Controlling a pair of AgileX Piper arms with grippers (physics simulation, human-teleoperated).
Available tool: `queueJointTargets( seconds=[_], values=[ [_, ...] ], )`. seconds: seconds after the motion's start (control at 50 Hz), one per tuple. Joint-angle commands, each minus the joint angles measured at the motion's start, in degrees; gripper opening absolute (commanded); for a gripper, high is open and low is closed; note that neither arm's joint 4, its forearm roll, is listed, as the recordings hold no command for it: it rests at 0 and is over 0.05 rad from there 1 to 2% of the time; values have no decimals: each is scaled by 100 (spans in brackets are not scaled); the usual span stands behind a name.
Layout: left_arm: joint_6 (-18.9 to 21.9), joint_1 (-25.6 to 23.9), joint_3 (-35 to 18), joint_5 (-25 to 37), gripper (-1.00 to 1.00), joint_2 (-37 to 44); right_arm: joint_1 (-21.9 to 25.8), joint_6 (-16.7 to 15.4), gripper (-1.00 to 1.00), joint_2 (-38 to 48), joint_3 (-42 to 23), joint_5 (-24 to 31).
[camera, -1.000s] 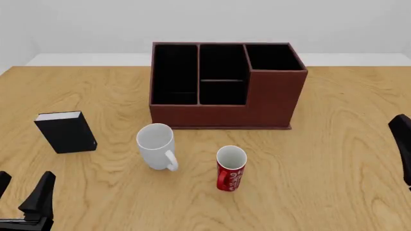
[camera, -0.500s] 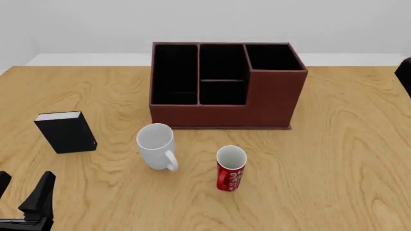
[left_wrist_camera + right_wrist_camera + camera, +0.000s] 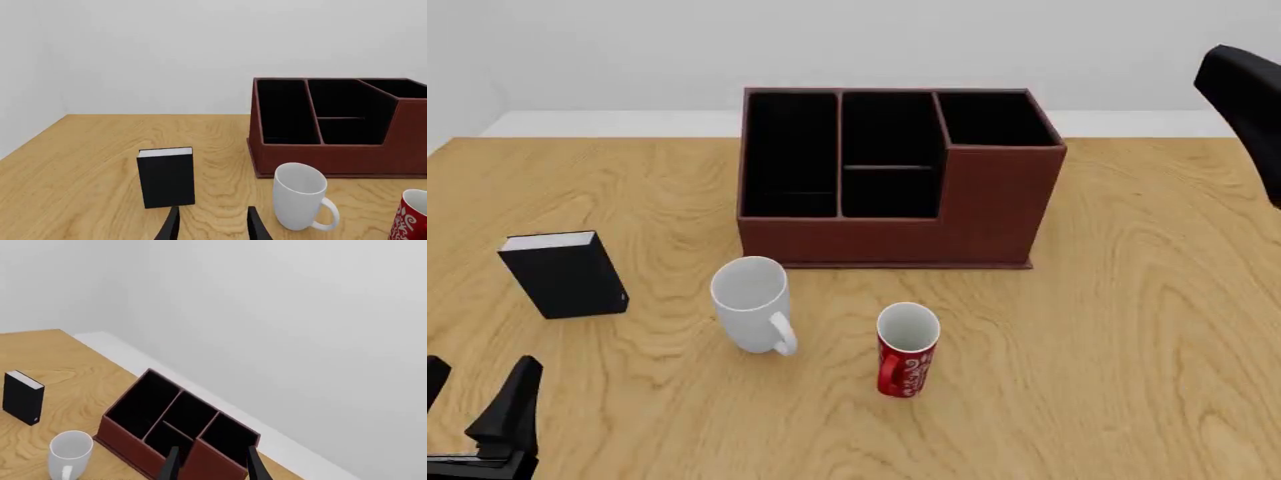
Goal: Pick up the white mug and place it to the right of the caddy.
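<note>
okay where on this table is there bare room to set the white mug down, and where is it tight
The widest bare wood in the front view lies right of the caddy, out to the table's right edge. Another bare patch sits between the black book and the caddy's left wall. It is tightest in front of the caddy, where the white mug and red mug stand.

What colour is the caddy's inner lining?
Black inside the caddy; clearest in the front view.
</note>
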Motion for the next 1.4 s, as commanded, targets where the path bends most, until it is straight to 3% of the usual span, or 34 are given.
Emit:
queueJointTargets(
  seconds=[0.02,0.26,0.38,0.96,1.4],
  values=[
    [0,0,0,0,100,0,290,-170,100,395,-392,189],
    [0,0,0,0,100,0,481,239,100,808,-727,413],
    [0,0,0,0,100,0,488,243,100,960,-635,357],
    [0,0,0,0,100,0,1158,-241,100,1805,-572,640],
    [0,0,0,0,100,0,1468,-158,100,2297,-399,643]
  ],
)
